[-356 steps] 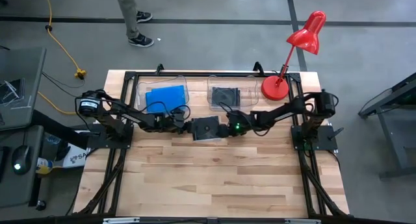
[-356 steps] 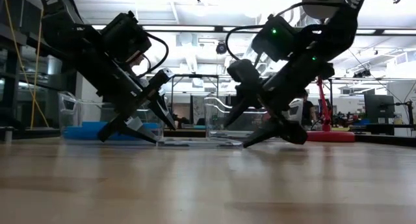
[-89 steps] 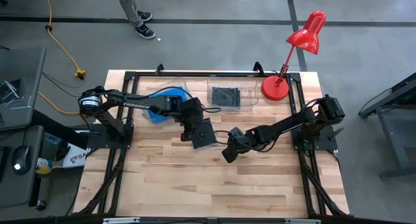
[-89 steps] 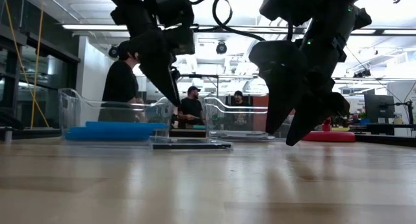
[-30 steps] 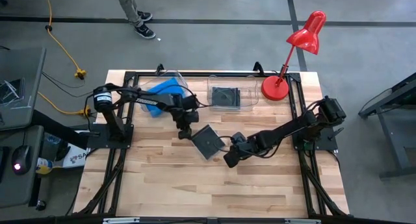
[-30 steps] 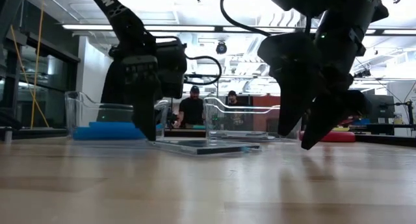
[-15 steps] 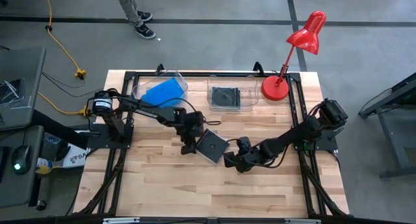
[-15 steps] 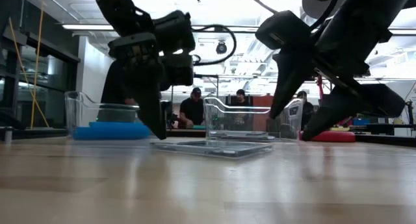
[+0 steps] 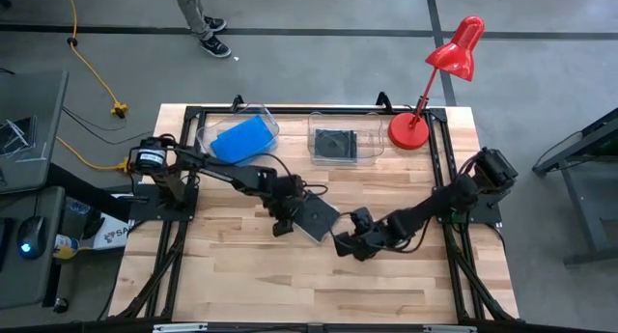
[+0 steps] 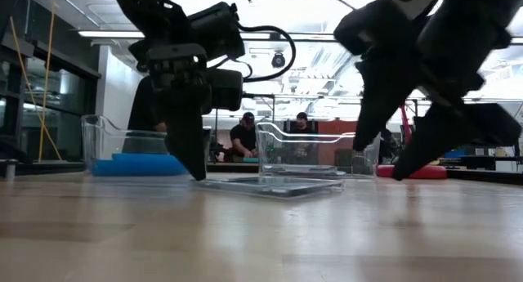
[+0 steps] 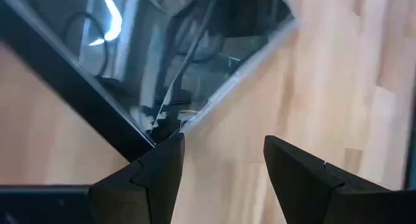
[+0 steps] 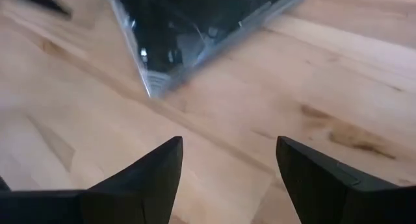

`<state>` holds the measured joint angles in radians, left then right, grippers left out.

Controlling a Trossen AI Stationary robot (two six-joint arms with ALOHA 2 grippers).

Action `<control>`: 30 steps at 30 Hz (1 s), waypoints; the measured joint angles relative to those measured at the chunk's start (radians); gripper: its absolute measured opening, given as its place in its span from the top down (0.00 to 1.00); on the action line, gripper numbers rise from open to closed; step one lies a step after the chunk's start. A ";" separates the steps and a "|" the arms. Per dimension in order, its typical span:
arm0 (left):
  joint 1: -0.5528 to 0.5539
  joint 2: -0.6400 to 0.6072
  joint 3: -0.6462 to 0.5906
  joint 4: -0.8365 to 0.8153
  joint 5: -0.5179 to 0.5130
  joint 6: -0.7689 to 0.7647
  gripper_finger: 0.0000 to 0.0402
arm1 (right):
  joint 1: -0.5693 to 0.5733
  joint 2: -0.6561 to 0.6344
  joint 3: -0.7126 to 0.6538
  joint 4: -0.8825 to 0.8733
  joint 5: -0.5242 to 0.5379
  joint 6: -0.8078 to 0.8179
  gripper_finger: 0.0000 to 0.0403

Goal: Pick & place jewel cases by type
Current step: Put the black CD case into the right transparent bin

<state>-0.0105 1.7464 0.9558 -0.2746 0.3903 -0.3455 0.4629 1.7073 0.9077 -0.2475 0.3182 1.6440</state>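
Black jewel case [image 9: 314,217] lies flat on the tabletop [image 9: 241,275]; left gripper [image 9: 282,221] and right gripper [image 9: 348,244] flank it, fingers wide (holding nothing). Better to lever one edge up before closing.

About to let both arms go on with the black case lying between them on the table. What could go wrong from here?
1. The black case lies flat on the wood, and the open left pincer sits at its corner: it may push the case along instead of gripping it.
2. The open right pincer waits near the opposite corner, so the two arms could collide over the case.
3. The black-case tub is close behind the case, beside the lamp: a weak edge grip may drop the case on the way.
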 joint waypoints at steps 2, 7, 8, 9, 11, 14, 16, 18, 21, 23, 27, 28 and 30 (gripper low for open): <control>0.012 -0.007 0.000 -0.019 -0.040 0.000 0.47 | 0.022 0.000 0.000 -0.010 0.020 -0.003 0.40; 0.057 -0.041 0.007 -0.017 -0.084 0.000 0.47 | 0.062 0.000 0.000 -0.039 0.027 0.006 0.40; 0.065 -0.053 0.012 -0.019 -0.089 0.007 0.47 | 0.067 0.000 0.000 -0.038 0.022 0.013 0.40; 0.074 -0.068 0.019 -0.020 -0.096 0.027 0.47 | 0.071 0.000 0.000 -0.037 0.024 0.018 0.40; 0.092 -0.088 0.035 -0.021 -0.118 0.068 0.47 | 0.079 0.000 0.000 -0.032 0.039 0.031 0.40; 0.119 -0.103 0.039 -0.078 -0.156 0.082 0.47 | 0.083 0.000 0.000 -0.031 0.041 0.077 0.40; 0.129 -0.102 0.040 -0.122 -0.199 0.102 0.47 | 0.082 0.000 0.000 -0.031 0.035 0.082 0.40; 0.130 -0.099 0.040 -0.184 -0.241 0.125 0.47 | 0.081 0.000 0.000 -0.030 0.029 0.086 0.40; 0.128 -0.088 0.039 -0.237 -0.289 0.161 0.47 | 0.074 0.000 0.000 -0.026 0.024 0.108 0.40; 0.129 -0.083 0.041 -0.217 -0.308 0.184 0.47 | 0.074 0.000 0.000 -0.024 0.021 0.110 0.40; 0.129 -0.077 0.040 -0.195 -0.371 0.200 0.47 | 0.074 0.000 0.000 -0.023 0.017 0.128 0.40; 0.129 -0.074 0.041 -0.179 -0.375 0.207 0.47 | 0.074 0.000 0.000 -0.021 0.013 0.132 0.40; 0.129 -0.072 0.040 -0.177 -0.368 0.211 0.47 | 0.074 0.000 0.000 -0.016 0.008 0.140 0.40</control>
<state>0.1181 1.6749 0.9960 -0.4519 0.0224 -0.1350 0.5369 1.7069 0.9077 -0.2639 0.3265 1.7836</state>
